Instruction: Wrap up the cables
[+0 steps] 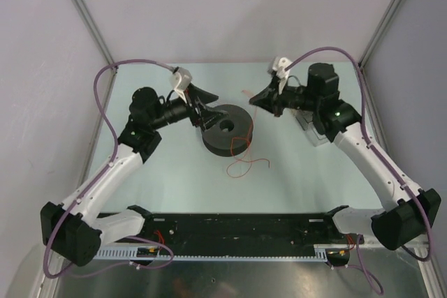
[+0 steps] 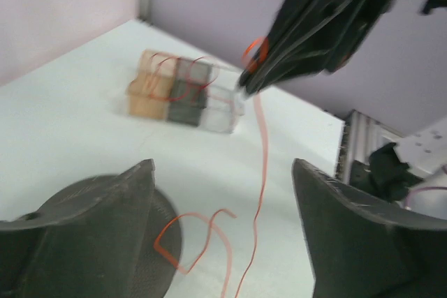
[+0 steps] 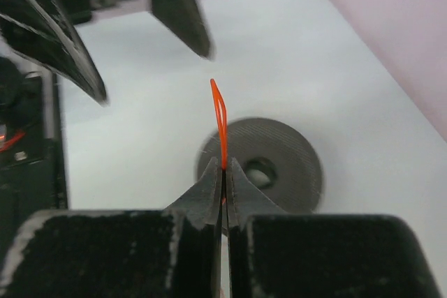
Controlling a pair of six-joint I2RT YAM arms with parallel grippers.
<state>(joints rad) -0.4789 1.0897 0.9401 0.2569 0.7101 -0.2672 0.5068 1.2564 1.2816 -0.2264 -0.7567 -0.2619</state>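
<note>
Right pincer [image 3: 223,169]: closed tight on the cable [image 3: 218,120], fingers pressed flat together, a narrow loop standing up out of the tips.
Left pincer [image 2: 223,165]: spread wide, gripping nothing, hanging over the left rim of the spool [image 1: 213,137].
Pincers to each other: face to face, tips near but apart, the right one raised above the bench [image 1: 293,179] on the far right side of the spool.
Cable: red-orange and hair-thin; pinched at one end in the right pincer, dropping from there to the bench past the right rim of the spool, then lying in loose curls just in front of it. Touching the rim or only beside it: cannot tell.
Spool: black round disc with a centre hole, flat on the bench, below and between the two pincers. Any turns of cable on it: cannot tell.
Box [image 2: 185,92]: clear, with tan and dark compartments, more thin red strands lying over its top; on the bench beside the right arm, beyond the right pincer as seen from the left wrist.
Bench: pale, carrying spool, box and the loose curls.
</note>
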